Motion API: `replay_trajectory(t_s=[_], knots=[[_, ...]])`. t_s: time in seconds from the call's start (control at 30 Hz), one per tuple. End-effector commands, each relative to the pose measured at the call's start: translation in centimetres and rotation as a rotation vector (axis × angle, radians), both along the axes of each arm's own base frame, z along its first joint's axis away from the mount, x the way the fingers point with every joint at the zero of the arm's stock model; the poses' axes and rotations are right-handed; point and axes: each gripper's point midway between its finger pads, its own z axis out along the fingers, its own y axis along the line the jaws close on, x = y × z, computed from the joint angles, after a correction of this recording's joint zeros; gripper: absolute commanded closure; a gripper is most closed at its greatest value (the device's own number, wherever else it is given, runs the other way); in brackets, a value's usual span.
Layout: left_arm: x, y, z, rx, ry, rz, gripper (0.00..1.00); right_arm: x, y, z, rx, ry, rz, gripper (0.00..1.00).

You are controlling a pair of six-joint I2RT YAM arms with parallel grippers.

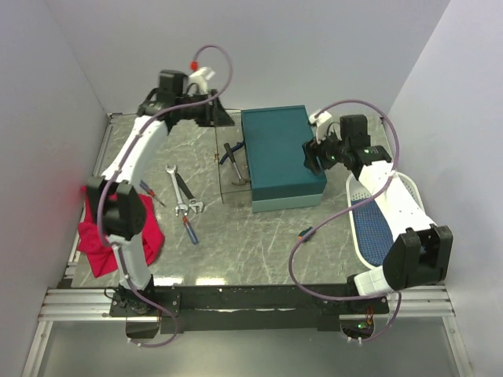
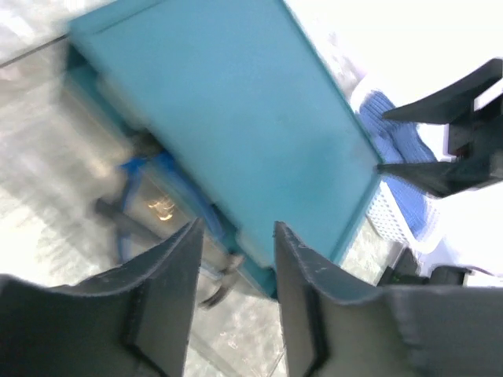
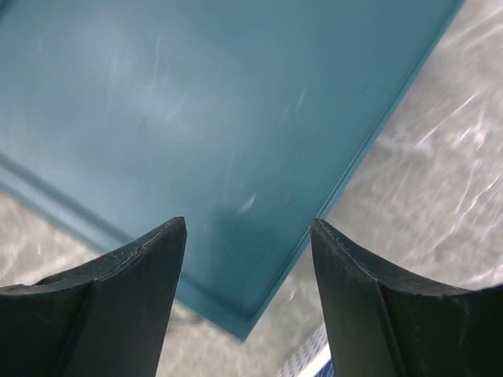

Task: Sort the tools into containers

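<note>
The teal box (image 1: 283, 155) stands mid-table with its lid down. Blue-handled pliers (image 1: 230, 154) and a small hammer (image 1: 238, 177) lie against its left side; the left wrist view shows the pliers (image 2: 145, 169) and the hammer head (image 2: 224, 284). Two silver wrenches (image 1: 182, 191) and a red-and-blue screwdriver (image 1: 189, 230) lie left of centre. A stubby screwdriver (image 1: 305, 232) lies in front of the box. My left gripper (image 1: 214, 116) (image 2: 236, 236) is open and empty at the box's back-left corner (image 2: 236, 102). My right gripper (image 1: 313, 157) (image 3: 247, 228) is open and empty over the lid's right edge (image 3: 196, 102).
The white basket with blue lining (image 1: 376, 224) sits at the right under my right arm; it also shows in the left wrist view (image 2: 393, 141). A red cloth (image 1: 106, 239) lies at the left by my left arm's base. Walls close in the table on three sides.
</note>
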Motion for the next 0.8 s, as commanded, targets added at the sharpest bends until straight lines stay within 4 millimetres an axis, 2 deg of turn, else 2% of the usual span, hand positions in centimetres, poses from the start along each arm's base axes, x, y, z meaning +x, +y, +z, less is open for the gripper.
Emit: replay_trajectory(t_s=[0.0, 0.03, 0.1, 0.13, 0.17, 0.2, 0.23, 0.27, 0.3, 0.33, 0.37, 0.4, 0.57, 0.6, 0.63, 0.67, 0.77], knots=[[1.2, 6.2, 1.3, -0.048, -0.074, 0.177, 0.57, 4.2, 1.2, 3.6, 0.085, -0.113, -0.059, 0.29], [1.8, 7.8, 1.0, -0.038, -0.089, 0.219, 0.61, 4.8, 1.4, 4.3, 0.091, -0.128, -0.068, 0.29], [1.8, 8.9, -0.5, 0.004, -0.093, 0.236, 0.65, 6.0, 1.5, 3.7, 0.086, -0.117, -0.087, 0.29], [1.9, 9.5, -1.6, 0.036, -0.082, 0.258, 0.73, 6.8, 1.6, 4.4, 0.095, -0.132, -0.098, 0.29], [1.9, 9.8, -2.7, 0.063, -0.077, 0.255, 0.76, 7.5, 1.7, 3.5, 0.089, -0.112, -0.104, 0.30], [2.0, 9.8, -3.6, 0.075, -0.071, 0.249, 0.80, 8.0, 1.8, 3.5, 0.088, -0.116, -0.112, 0.31], [2.0, 9.7, -4.4, 0.079, -0.061, 0.236, 0.90, 8.7, 1.7, 4.0, 0.087, -0.130, -0.129, 0.33], [2.1, 9.8, -5.3, 0.095, -0.057, 0.230, 0.96, 9.3, 1.9, 3.1, 0.081, -0.114, -0.135, 0.42], [2.3, 9.7, -6.6, 0.100, -0.037, 0.227, 0.99, 9.7, 2.0, 2.7, 0.077, -0.106, -0.141, 0.57], [2.5, 9.7, -7.4, 0.103, -0.024, 0.225, 0.99, 10.1, 2.1, 2.9, 0.076, -0.111, -0.145, 0.84], [2.8, 9.6, -7.9, 0.102, -0.017, 0.221, 0.99, 10.6, 2.2, 1.9, 0.068, -0.091, -0.156, 1.00], [3.1, 9.4, -9.0, 0.097, 0.009, 0.210, 0.99, 10.9, 2.3, 1.5, 0.076, -0.078, -0.170, 1.00], [3.3, 7.3, -9.6, 0.042, 0.002, 0.140, 0.99, 11.4, 2.7, -1.4, 0.060, -0.022, -0.174, 1.00], [3.2, 6.4, -11.0, 0.049, 0.038, 0.118, 0.99, 11.3, 2.9, -1.7, 0.057, -0.015, -0.171, 1.00], [3.4, 5.8, -10.8, 0.045, 0.036, 0.097, 0.99, 11.2, 3.0, -2.1, 0.056, -0.008, -0.170, 1.00], [3.4, 5.2, -11.7, 0.046, 0.052, 0.081, 0.99, 11.3, 3.0, -2.5, 0.055, 0.002, -0.173, 1.00], [3.3, 3.1, -11.5, 0.016, 0.047, 0.029, 0.99, 11.0, 3.2, -3.4, 0.058, 0.031, -0.171, 1.00]])
